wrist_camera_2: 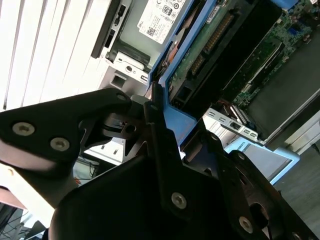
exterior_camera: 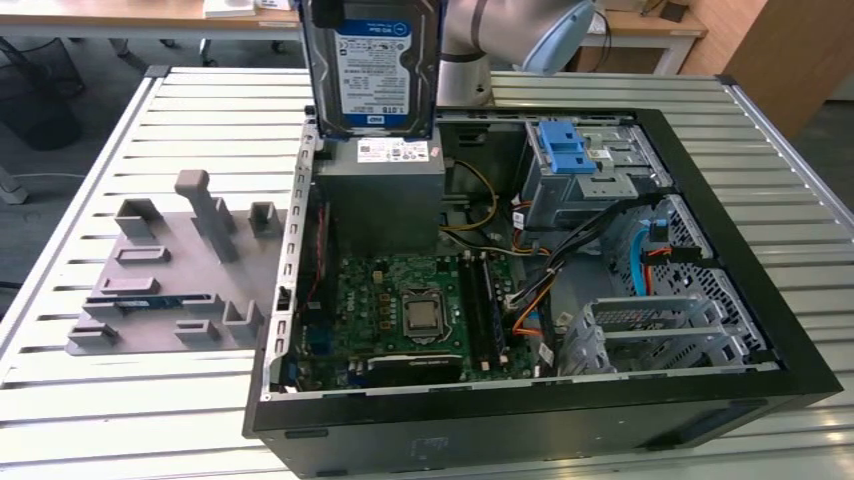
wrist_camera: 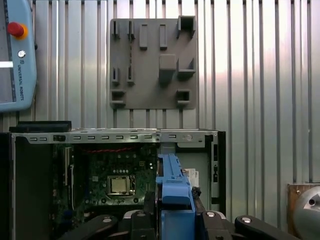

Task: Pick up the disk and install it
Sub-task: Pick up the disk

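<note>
Now the end effector (wrist_camera: 174, 223) is clenched on the disk (exterior_camera: 371, 70), with its black fingers (wrist_camera: 102, 222) pressing on the blue bracket from both sides. In the exterior view the disk hangs upright in the air, its blue-and-white label facing the camera, over the far part of the open case (exterior_camera: 534, 405). Directly under it is a grey box (exterior_camera: 380, 190) with a white sticker. I cannot tell if the lower edge of the disk touches this box. In the second wrist view the green board side of the disk (wrist_camera_2: 197, 60) is seen, and the bracket goes in between the fingers.

The case lies on its side on the slatted desk (exterior_camera: 134, 420), closer to the desk edge at the exterior view's right. Inside it the motherboard (exterior_camera: 407, 310) lies flat, and a metal cage with a blue latch (exterior_camera: 567, 150) stands toward the far right corner of the case. A grey holder plate (exterior_camera: 174, 285) with several blocks lies on the desk beside the case, near the desk edge at the exterior view's left. In the first wrist view a pendant (wrist_camera: 15, 55) lies on the desk, well apart from the plate.
</note>
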